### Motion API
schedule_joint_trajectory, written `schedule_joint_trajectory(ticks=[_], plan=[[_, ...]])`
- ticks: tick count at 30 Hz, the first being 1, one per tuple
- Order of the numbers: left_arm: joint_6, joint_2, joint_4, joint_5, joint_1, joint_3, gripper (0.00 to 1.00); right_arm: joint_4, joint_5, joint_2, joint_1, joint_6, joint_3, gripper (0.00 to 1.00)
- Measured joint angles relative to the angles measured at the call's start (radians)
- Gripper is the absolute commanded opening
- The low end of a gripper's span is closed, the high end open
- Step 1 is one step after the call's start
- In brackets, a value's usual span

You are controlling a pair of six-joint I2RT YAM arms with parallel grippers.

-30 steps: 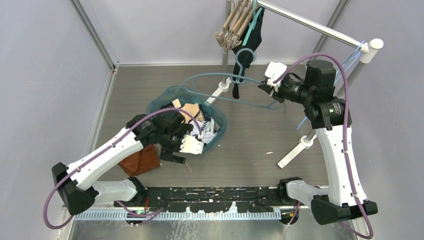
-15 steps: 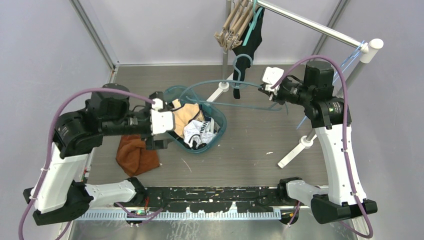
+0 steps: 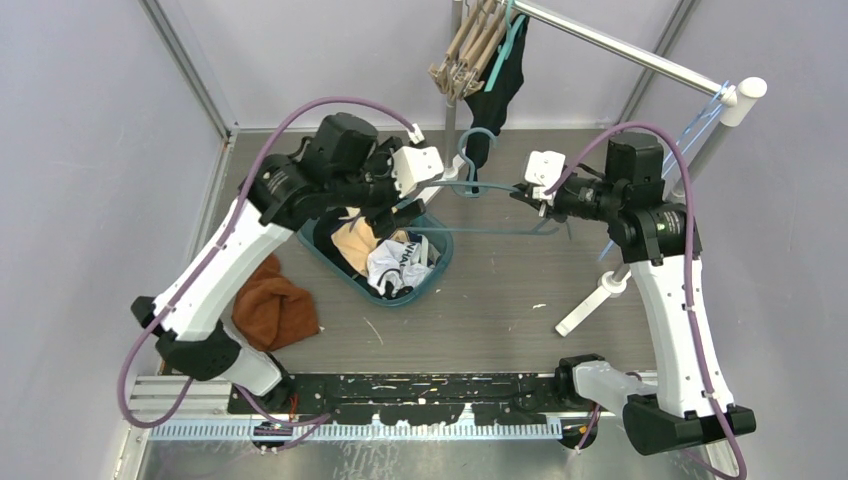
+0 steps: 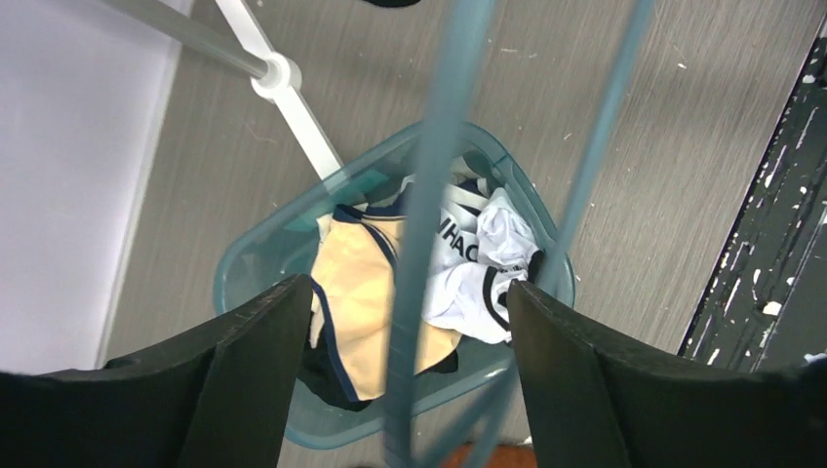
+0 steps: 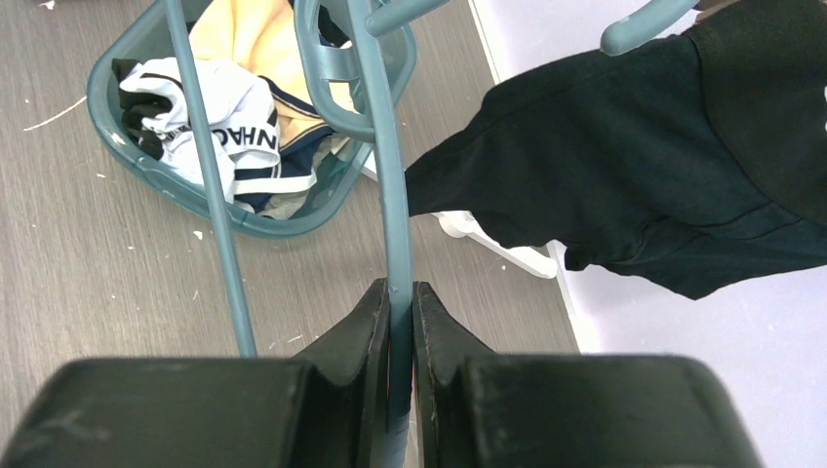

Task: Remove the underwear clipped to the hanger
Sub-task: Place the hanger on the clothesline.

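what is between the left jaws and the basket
Two bars of the hanger cross that gap, above the basket rim; the left wrist view shows it.

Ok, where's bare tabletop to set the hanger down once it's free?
The widest bare patch of table lies between the basket, the brown cloth, the rack's white foot and the near rail. It is crowded at the back, where the hanger, the black underwear, the left gripper and the right gripper bunch together.
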Motion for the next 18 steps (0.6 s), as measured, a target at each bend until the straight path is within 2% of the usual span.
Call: schedule_joint_trajectory(ticks=[5, 10, 18], plan=[[-0.014, 0.054, -0.039, 0.066, 0.056, 0.037, 0.63, -0.009, -0.012, -0.025, 0.0, -0.018, -0.011, 0.01], [-0.026, 0.051, -0.087, 0.195, 0.113, 0.071, 0.58, -0.008, -0.012, -0.032, 0.0, -0.031, -0.028, 0.01], [-0.047, 0.056, -0.174, 0.404, 0.214, 0.09, 0.42, -0.007, -0.011, -0.032, 0.0, -0.036, -0.057, 0.01]])
